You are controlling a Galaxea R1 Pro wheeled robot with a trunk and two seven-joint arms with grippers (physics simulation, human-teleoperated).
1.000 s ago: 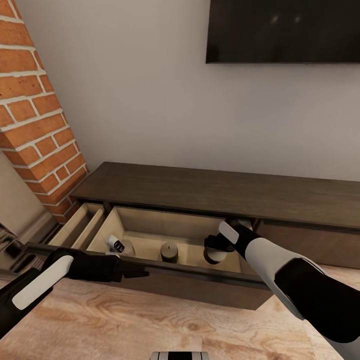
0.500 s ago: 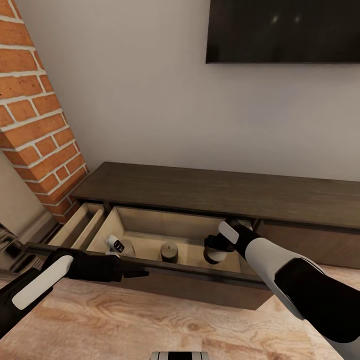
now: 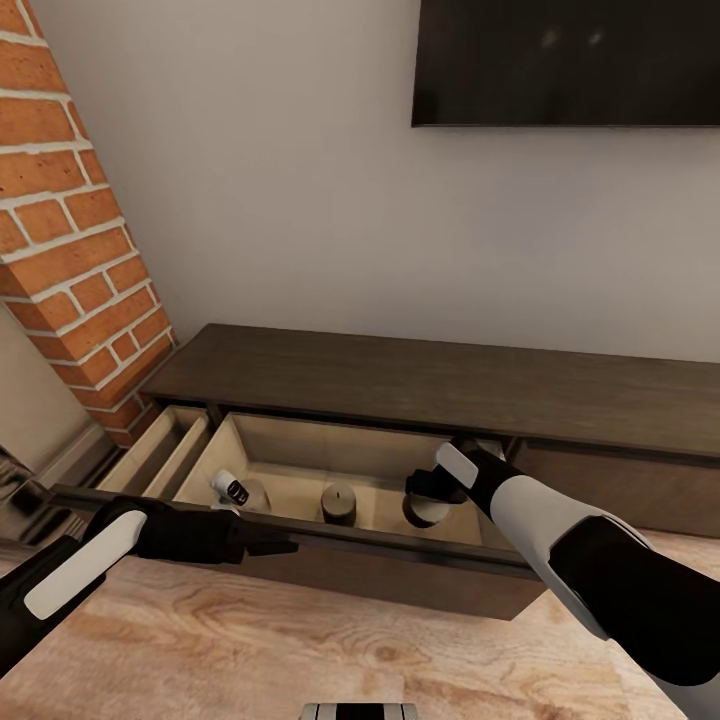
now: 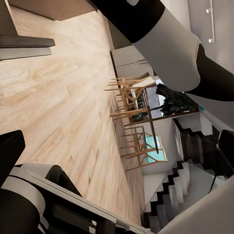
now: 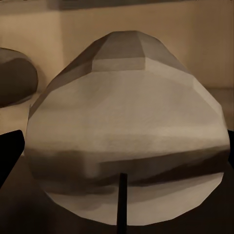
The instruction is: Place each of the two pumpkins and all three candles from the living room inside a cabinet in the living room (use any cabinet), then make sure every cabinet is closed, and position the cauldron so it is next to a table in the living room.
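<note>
the cabinet, a long low slab of dark matte wood, has its pale-lined drawer pulled open; the step in hand looks like setting a candle down inside; the right gripper, reaching in at about four o'clock, holds a squat faceted grey candle between its jaws; next it should part them and lift out; the left gripper hangs in the air in front of the drawer, jaws unreadable; a smaller dark cylindrical candle stands mid-drawer.
</note>
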